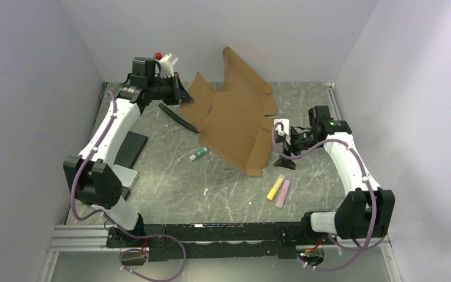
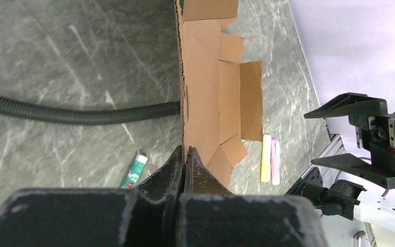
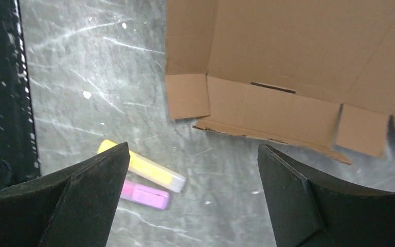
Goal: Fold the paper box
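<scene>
The paper box (image 1: 235, 120) is an unfolded brown cardboard sheet with flaps, lying tilted in the middle back of the table, its far part raised against the back wall. My left gripper (image 1: 182, 94) is shut on the sheet's left edge; in the left wrist view the fingertips (image 2: 185, 154) pinch the cardboard (image 2: 205, 92) edge-on. My right gripper (image 1: 283, 147) is open and empty, just right of the sheet's near right flaps. In the right wrist view the sheet's flaps (image 3: 267, 103) lie ahead of the open fingers (image 3: 293, 185).
A yellow marker (image 1: 275, 187) and a pink marker (image 1: 283, 193) lie near front right. A green-and-white tube (image 1: 198, 155) lies left of the sheet's near corner. A black corrugated hose (image 1: 176, 116) runs under the sheet's left side. A dark flat pad (image 1: 130, 148) lies at the left.
</scene>
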`<action>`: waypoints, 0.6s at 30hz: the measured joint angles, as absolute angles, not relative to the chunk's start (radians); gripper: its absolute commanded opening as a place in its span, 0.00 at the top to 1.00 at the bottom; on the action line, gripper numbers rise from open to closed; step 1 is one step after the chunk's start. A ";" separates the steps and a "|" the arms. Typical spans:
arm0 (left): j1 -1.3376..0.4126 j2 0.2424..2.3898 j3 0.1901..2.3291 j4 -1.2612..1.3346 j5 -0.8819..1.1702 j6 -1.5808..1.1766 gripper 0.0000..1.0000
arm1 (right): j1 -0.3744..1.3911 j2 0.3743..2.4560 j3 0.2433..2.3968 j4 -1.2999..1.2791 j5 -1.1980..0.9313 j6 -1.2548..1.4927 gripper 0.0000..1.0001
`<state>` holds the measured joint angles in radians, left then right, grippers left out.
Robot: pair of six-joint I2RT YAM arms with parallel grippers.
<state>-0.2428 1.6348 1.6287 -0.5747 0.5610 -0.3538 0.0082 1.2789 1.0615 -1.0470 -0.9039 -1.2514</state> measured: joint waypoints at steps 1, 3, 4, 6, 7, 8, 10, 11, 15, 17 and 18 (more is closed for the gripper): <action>-0.228 1.618 1.617 -0.586 0.564 -0.348 1.00 | 0.027 1.295 1.083 -1.054 -0.892 -1.282 0.00; -0.204 1.591 1.594 -0.609 0.564 -0.338 1.00 | 0.060 1.325 1.122 -1.063 -0.872 -1.335 0.00; -0.195 1.581 1.585 -0.619 0.564 -0.334 1.00 | 0.075 1.340 1.139 -1.067 -0.864 -1.356 0.00; -0.182 1.563 1.568 -0.638 0.562 -0.320 1.00 | 0.098 1.365 1.162 -1.069 -0.848 -1.386 0.00; -0.178 1.555 1.560 -0.649 0.560 -0.311 1.00 | 0.107 1.374 1.166 -1.068 -0.839 -1.397 0.00; -0.176 1.549 1.554 -0.659 0.559 -0.304 1.00 | 0.115 1.380 1.166 -1.068 -0.830 -1.407 0.00; -0.171 1.531 1.534 -0.680 0.558 -0.288 1.00 | 0.132 1.386 1.166 -1.068 -0.805 -1.428 0.00; -0.168 1.522 1.525 -0.687 0.557 -0.281 1.00 | 0.136 1.388 1.166 -1.068 -0.794 -1.443 0.00; -0.160 1.470 1.449 -0.705 0.556 -0.266 1.00 | 0.164 1.403 1.166 -1.076 -0.752 -1.550 0.00; -0.160 1.444 1.404 -0.707 0.553 -0.264 1.00 | 0.190 1.434 1.169 -1.078 -0.719 -1.594 0.00; -0.160 1.433 1.384 -0.710 0.552 -0.264 1.00 | 0.209 1.455 1.174 -1.078 -0.700 -1.610 0.01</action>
<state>-0.1604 1.4334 1.3842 -0.7097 0.5522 -0.2638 0.2092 1.4551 1.1736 -1.0779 -0.7002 -1.6100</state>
